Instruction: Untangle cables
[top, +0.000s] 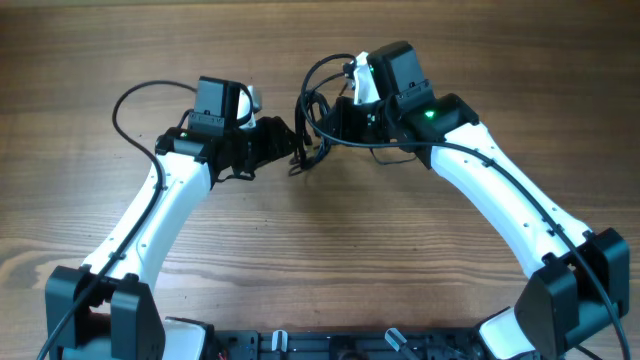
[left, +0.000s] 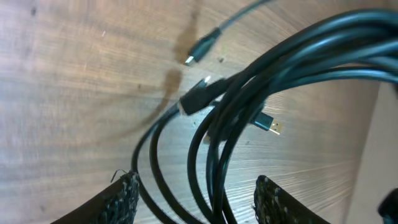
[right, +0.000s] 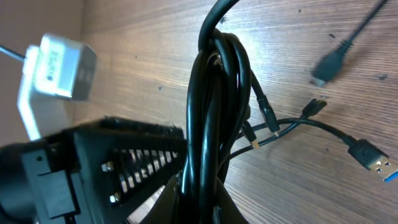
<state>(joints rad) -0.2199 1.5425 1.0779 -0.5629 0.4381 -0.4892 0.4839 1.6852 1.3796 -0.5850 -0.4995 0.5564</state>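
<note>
The cables (top: 308, 110) are a bunch of thin black cords hanging between my two grippers above the wooden table. My right gripper (right: 205, 194) is shut on the cables (right: 214, 93), which run up from its jaws as a tight bundle. My left gripper (left: 199, 202) is open, and several strands of the cables (left: 249, 93) pass loosely between its textured fingers (left: 124, 199) without being pinched. In the overhead view the left gripper (top: 293, 140) and the right gripper (top: 325, 120) nearly meet at the bunch. Loose plug ends dangle, among them a blue USB plug (left: 268, 124) and a small plug (left: 200, 50).
The wooden table (top: 320, 250) lies below the bunch. The left arm's own thick wire (top: 130, 100) loops out at the left. The left gripper's black body (right: 124, 162) and white camera (right: 59, 65) sit close beside the right gripper.
</note>
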